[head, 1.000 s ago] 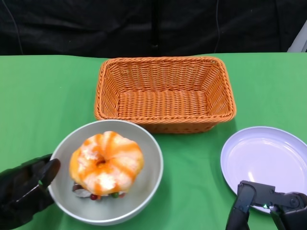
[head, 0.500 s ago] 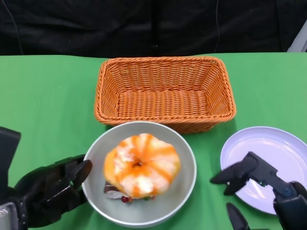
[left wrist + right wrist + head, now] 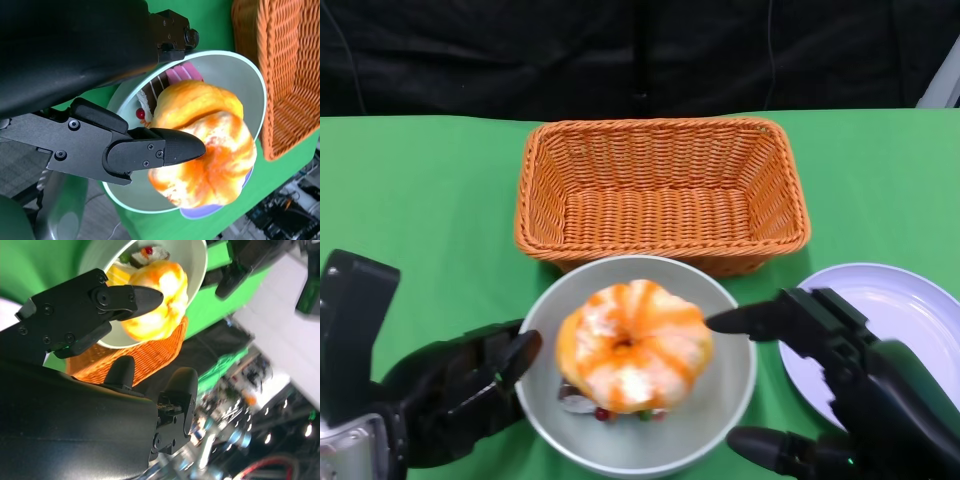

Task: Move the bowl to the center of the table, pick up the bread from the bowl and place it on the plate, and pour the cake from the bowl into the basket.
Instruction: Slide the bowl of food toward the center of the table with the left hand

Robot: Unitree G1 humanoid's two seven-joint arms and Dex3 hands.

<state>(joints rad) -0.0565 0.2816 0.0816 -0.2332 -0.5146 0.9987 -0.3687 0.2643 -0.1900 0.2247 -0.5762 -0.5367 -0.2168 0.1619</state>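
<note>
Flanking bowl [image 3: 730,400]: L hand [image 3: 460,395], R hand [image 3: 820,340]

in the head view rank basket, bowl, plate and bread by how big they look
1. basket, clearly the largest
2. bowl
3. plate, partly hidden by the right hand and cut by the frame edge, so its place against the bowl is unsure
4. bread, smallest
</note>
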